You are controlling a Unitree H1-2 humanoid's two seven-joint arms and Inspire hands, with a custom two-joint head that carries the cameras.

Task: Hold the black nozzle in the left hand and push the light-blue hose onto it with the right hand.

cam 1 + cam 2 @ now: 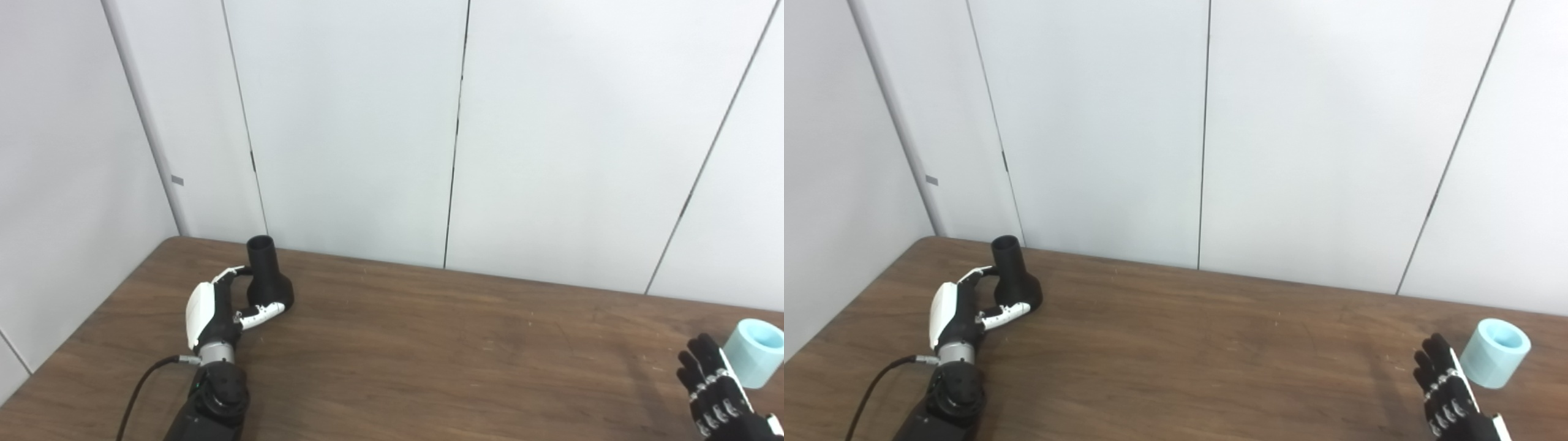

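White panelled walls (355,122) with dark vertical seams fill the upper half, meeting in a corner at about 10 o'clock; a brown wood-grain table (429,343) spans the lower half. Counts: one black nozzle, one light-blue hose piece, two hands. Left hand (214,309), white-backed, comes up from 7 o'clock with a black cable trailing off the wrist; its fingers and thumb curl loosely round the flared base of the black nozzle (266,272), touching or nearly so, grip not clearly closed, cannot tell. Nozzle stands upright on the table at about 9 o'clock, narrow open neck upward. Right hand (1448,389), black, at 4 o'clock, fingers straight and slightly spread, holding nothing, just beside the light-blue hose (1494,352), a short tube standing upright on the table, open end up.
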